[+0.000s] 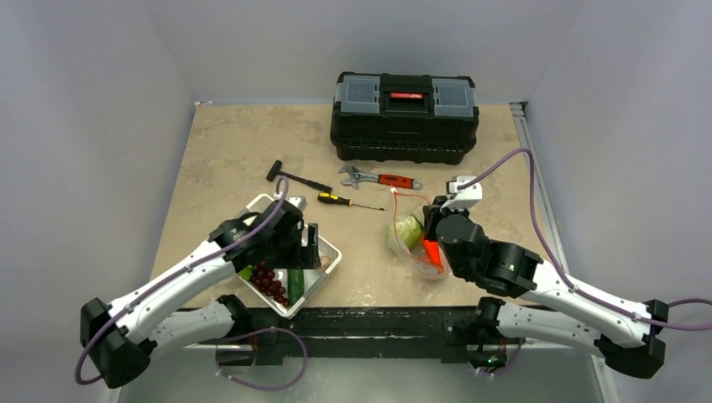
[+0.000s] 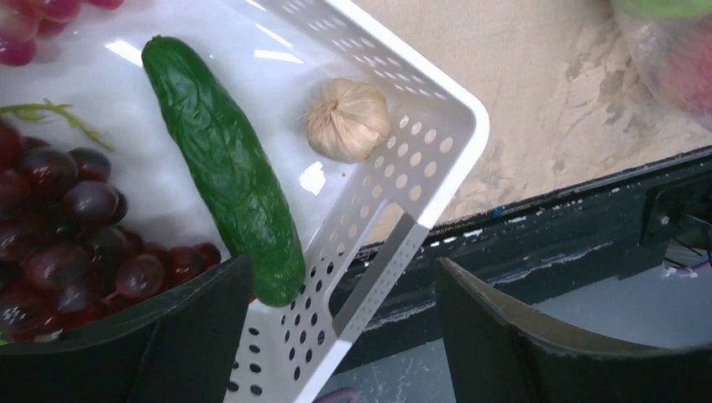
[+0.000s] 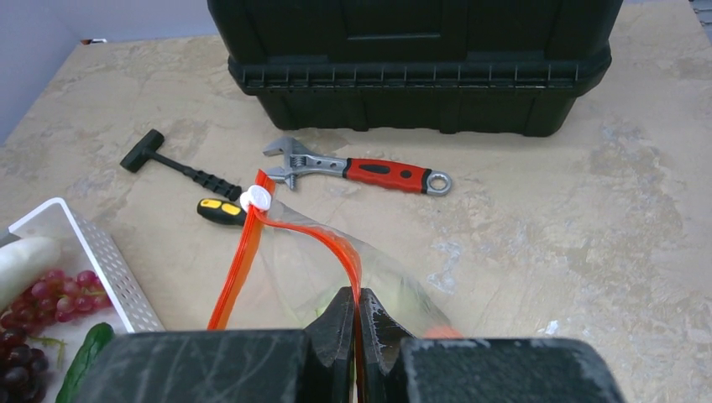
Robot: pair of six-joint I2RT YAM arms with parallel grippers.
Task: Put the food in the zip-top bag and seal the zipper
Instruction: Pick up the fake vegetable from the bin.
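Note:
The clear zip-top bag (image 1: 413, 242) lies right of centre with the pale-green cabbage (image 1: 410, 228) and a red-orange carrot (image 1: 431, 251) inside. My right gripper (image 3: 356, 304) is shut on one side of the red-orange zipper (image 3: 340, 248). The other side of the strip (image 3: 231, 277) hangs apart, so the mouth gapes, with the white slider (image 3: 256, 199) at the far end. My left gripper (image 2: 336, 336) is open and empty over the near right corner of the white basket (image 2: 437, 168). A green cucumber (image 2: 227, 168), a dark grape bunch (image 2: 59, 243) and a pale garlic bulb (image 2: 347, 119) lie in the basket.
A black toolbox (image 1: 405, 116) stands at the back. A red-handled wrench (image 1: 382, 178), a black hammer (image 1: 295, 178) and a yellow-black screwdriver (image 1: 346, 201) lie between it and the bag. The table's black front edge (image 2: 571, 227) runs just beside the basket.

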